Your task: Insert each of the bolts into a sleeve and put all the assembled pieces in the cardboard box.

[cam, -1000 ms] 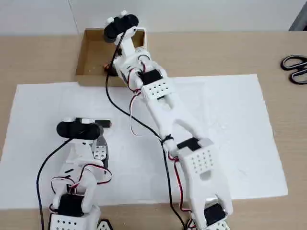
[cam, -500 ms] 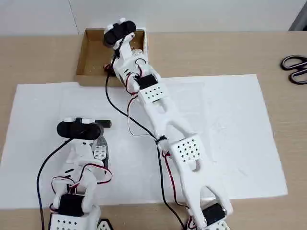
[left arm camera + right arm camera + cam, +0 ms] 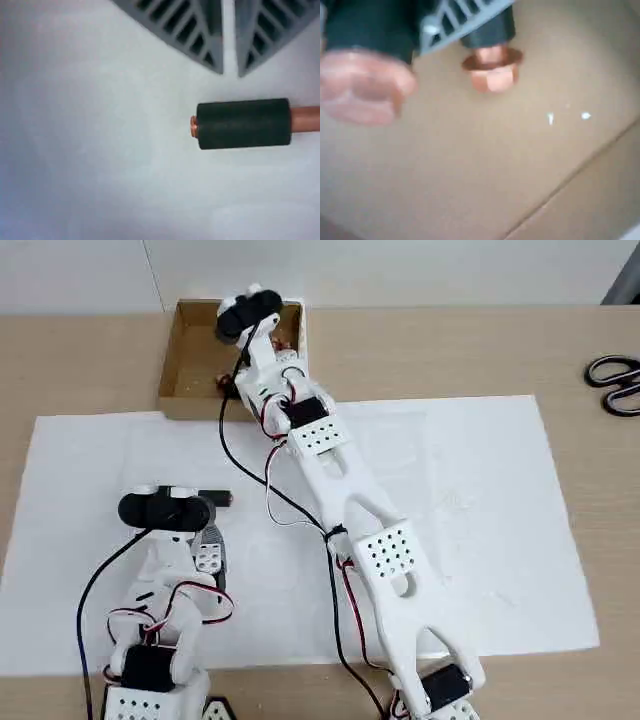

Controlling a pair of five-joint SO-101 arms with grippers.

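The left gripper [image 3: 230,72] hung low over the paper [image 3: 480,500], jaws all but together and holding nothing, just beside a bolt [image 3: 305,119] seated in a black sleeve [image 3: 243,123]. Farther off, the right arm [image 3: 330,455] stretched into the box [image 3: 172,350]. Whether the right gripper [image 3: 451,21] had its jaws apart or clamped could not be told. A second sleeved bolt [image 3: 492,67] rested on the box floor, and a third [image 3: 365,92] showed blurred beside it.

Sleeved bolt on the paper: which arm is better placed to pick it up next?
Left: the left gripper sits beside the sleeved bolt; the right arm is stretched into the cardboard box.
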